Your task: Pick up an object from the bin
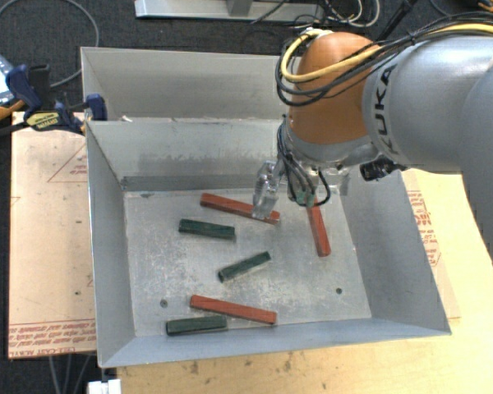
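Toward the bin's (189, 150) back, the gripper (286, 197), grip unreadable, hangs between left red bar (230, 206) and right red bar (319, 231); green bar (245, 266) nearby.

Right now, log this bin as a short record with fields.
claw: low in the bin, at the right end of the back red stick
right of claw: right red stick, lying apart
middle: left green stick; middle green stick
front: front red stick beside front green stick
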Motion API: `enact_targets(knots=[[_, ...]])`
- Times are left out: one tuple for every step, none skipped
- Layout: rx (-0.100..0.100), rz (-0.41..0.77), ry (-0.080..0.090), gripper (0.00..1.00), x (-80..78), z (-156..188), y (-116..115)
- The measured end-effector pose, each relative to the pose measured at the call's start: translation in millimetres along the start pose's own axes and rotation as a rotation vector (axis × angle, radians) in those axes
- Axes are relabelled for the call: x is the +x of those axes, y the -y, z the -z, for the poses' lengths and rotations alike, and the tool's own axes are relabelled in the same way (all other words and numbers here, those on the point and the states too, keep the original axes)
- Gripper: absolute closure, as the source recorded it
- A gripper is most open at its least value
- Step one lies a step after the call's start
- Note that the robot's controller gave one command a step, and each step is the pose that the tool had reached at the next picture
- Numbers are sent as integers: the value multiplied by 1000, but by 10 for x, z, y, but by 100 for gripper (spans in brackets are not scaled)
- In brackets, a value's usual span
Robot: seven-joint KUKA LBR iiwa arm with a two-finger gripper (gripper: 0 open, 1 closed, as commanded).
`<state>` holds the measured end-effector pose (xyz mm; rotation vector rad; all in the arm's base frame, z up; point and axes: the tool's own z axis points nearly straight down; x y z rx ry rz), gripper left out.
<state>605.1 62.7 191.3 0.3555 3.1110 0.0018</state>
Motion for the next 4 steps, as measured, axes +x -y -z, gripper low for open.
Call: enact_targets(knots=[[1, 4, -7, 0, 21, -50, -16], [1, 247, -15, 0, -458, -1250, -197], [-1, 246, -8, 100, -479, -1207, -202], [-2, 262, 2, 100, -489, 228, -272]])
